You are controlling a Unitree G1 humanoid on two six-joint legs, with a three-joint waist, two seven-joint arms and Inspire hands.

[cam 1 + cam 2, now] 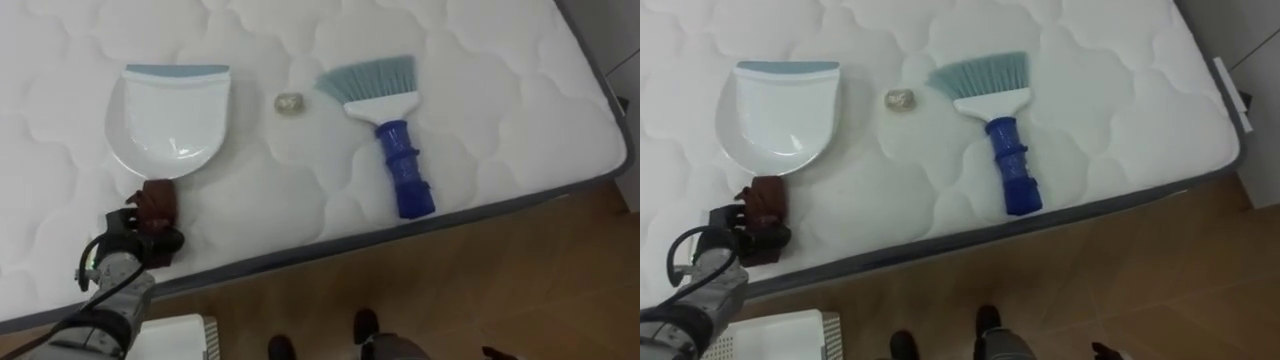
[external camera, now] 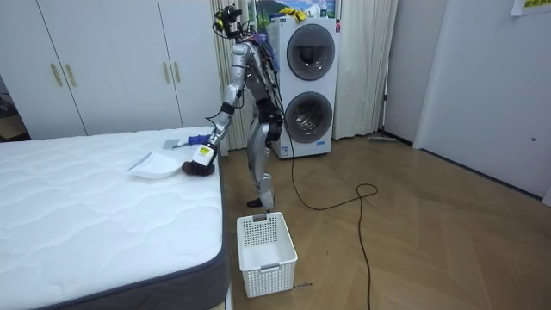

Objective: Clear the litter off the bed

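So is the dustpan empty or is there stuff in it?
Empty. The dustpan's white inside is bare; the little scrap lies on the mattress beside it.

Nothing written can be read in any of the views: no word, number or sign is legible. In the room view a few surfaces carry print that is too small to make out. One is a small white and yellow tag by the left hand (image 2: 198, 166) at the mattress's edge. Another is the control strip of the upper of the two stacked washing machines (image 2: 310, 53) against the far wall. The third is a sheet of paper (image 2: 530, 6) on the wall at the room view's upper right corner, cut off by the edge.
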